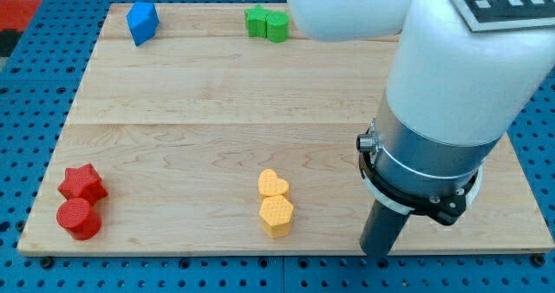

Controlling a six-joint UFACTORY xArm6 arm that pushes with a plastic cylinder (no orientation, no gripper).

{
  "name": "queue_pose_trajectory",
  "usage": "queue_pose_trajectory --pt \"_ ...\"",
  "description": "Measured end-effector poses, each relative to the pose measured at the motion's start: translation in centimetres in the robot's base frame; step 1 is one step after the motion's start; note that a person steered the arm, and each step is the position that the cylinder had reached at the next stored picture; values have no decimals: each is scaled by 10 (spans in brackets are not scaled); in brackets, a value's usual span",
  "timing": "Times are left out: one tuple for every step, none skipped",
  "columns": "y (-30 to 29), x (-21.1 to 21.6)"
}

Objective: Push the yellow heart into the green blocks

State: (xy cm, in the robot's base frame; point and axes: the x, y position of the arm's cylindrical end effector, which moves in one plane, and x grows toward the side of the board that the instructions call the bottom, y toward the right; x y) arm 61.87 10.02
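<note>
While our tip (376, 255) (bare rod, no jaws) stands right of the heart (273, 184), we must approach from below, pushing toward the green blocks (266, 23).

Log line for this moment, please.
my tip: view's bottom, right of yellow heart, apart | heart touching yellow hexagon | green blocks: view's top, untouched

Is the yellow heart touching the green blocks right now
No, the yellow heart sits near the view's bottom against a yellow hexagon, far from the green blocks at the view's top.
</note>
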Motion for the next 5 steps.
queue_pose_trajectory --pt "-10 -1" --pt "-28 0" --pt "-38 0" --pt "-55 0" --pt "-80 -1"
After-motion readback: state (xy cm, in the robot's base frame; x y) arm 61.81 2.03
